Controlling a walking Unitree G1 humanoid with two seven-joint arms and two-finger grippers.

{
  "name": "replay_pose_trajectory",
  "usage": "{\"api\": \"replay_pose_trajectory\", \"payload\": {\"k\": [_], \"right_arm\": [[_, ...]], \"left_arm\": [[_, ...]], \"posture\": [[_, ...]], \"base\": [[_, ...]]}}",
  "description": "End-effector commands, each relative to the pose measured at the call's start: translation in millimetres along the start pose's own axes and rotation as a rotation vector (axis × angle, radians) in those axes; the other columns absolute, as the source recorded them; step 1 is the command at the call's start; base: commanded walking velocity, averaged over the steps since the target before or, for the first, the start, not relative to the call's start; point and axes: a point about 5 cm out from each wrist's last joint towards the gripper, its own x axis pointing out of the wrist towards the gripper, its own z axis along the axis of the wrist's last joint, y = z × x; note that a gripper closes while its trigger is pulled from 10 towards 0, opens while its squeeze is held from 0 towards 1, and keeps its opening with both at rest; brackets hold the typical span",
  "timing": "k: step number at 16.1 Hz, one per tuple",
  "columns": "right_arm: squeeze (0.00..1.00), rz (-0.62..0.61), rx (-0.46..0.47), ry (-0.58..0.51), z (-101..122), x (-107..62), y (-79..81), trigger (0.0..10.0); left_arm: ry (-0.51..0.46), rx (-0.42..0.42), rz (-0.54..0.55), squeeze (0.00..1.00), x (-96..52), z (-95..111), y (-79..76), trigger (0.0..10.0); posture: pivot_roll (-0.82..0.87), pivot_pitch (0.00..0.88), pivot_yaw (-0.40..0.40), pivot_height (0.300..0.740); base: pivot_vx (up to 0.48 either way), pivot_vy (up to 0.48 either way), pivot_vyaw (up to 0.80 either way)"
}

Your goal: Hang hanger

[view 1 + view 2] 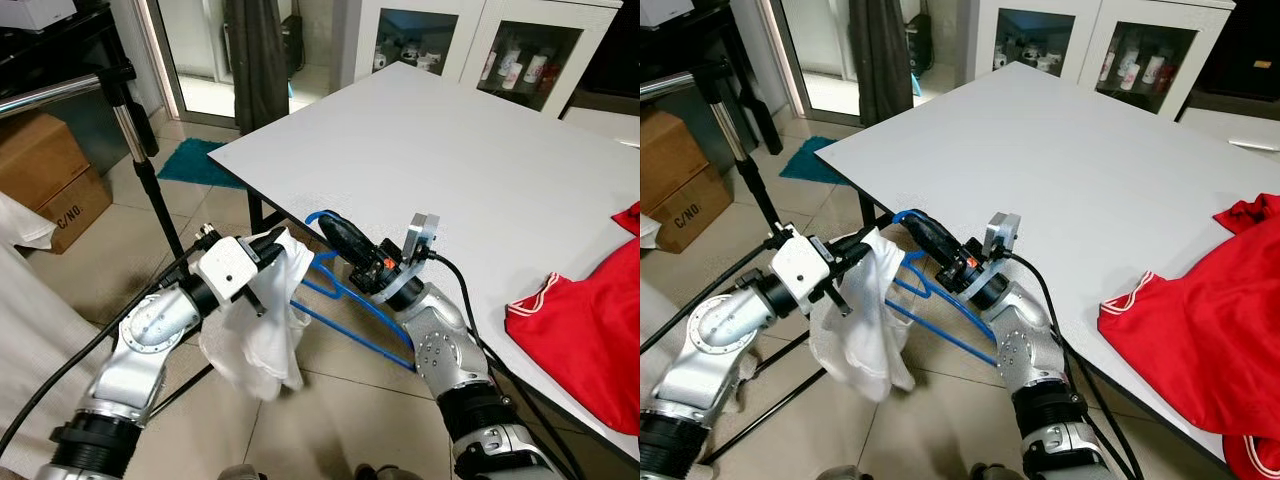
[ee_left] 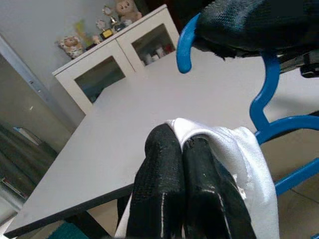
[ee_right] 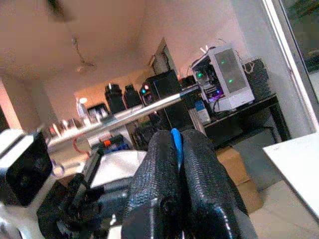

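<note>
Right end effector [image 1: 332, 228] gripping hanger [image 1: 352, 300] (blue)

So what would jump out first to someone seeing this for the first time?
The blue hanger, pinched near its hook by the right gripper just off the white table's near edge. Beside it, the left gripper is shut on a white garment that droops toward the tiled floor. A bright red shirt lies on the table at the robot's right.

I see a blue hanger [image 1: 345, 290], a plain white garment [image 1: 268, 330], a red cloth with white trim [image 1: 585, 330] on the pale grey tabletop [image 1: 450, 150], black-fingered end effectors, and a teal mat [image 1: 205, 163].
</note>
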Motion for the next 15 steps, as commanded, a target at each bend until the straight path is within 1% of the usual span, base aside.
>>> {"api": "replay_pose_trajectory", "payload": {"k": [1, 4, 5, 7, 8, 9, 12, 15], "right_arm": [[0.00, 0.031, 0.031, -0.041, 9.0, 10.1, 2.4, 10.0], [0.00, -0.005, 0.148, -0.112, 13.3, 11.0, -0.9, 10.0], [0.00, -0.014, 0.213, -0.144, 15.1, 11.8, -2.4, 10.0], [0.00, -0.009, 0.307, -0.196, 17.8, 15.0, -3.2, 10.0], [0.00, 0.000, 0.327, -0.202, 18.1, 15.9, -2.7, 10.0], [0.00, 0.024, 0.372, -0.203, 17.8, 16.9, -1.5, 10.0], [0.00, 0.052, 0.396, -0.163, 11.7, 14.6, 0.9, 10.0], [0.00, 0.033, 0.395, -0.163, 10.2, 14.5, 1.0, 10.0]], "left_arm": [[-0.012, 0.017, -0.018, 0.00, 0.5, 6.9, 4.6, 10.0], [0.008, 0.022, -0.026, 0.00, -1.6, 4.9, 4.6, 10.0], [0.011, 0.023, -0.022, 0.00, -1.5, 5.6, 5.9, 10.0], [0.007, 0.030, -0.008, 0.00, -0.2, 9.3, 10.8, 10.0], [0.004, 0.034, -0.002, 0.00, 0.3, 10.6, 12.8, 10.0], [-0.003, 0.043, 0.013, 0.00, 0.7, 13.4, 17.7, 10.0], [-0.010, 0.056, 0.028, 0.00, -0.9, 17.4, 24.0, 10.0], [-0.017, 0.057, 0.037, 0.00, -1.1, 19.8, 26.2, 10.0]], "posture": [[0.10, 0.000, 0.021, 0.740], [0.10, 0.000, 0.021, 0.740], [0.10, 0.000, 0.021, 0.740], [0.09, 0.000, 0.022, 0.740], [0.09, 0.000, 0.022, 0.740], [0.10, 0.000, 0.023, 0.740], [0.10, 0.000, 0.026, 0.740], [0.10, 0.000, 0.026, 0.740]], "base": [[0.000, 0.000, 0.00], [0.000, 0.000, 0.00], [0.000, 0.000, 0.00], [0.000, 0.000, 0.00], [0.000, 0.000, 0.00], [0.000, 0.000, 0.00], [0.000, 0.000, 0.00], [0.000, 0.000, 0.00]]}}
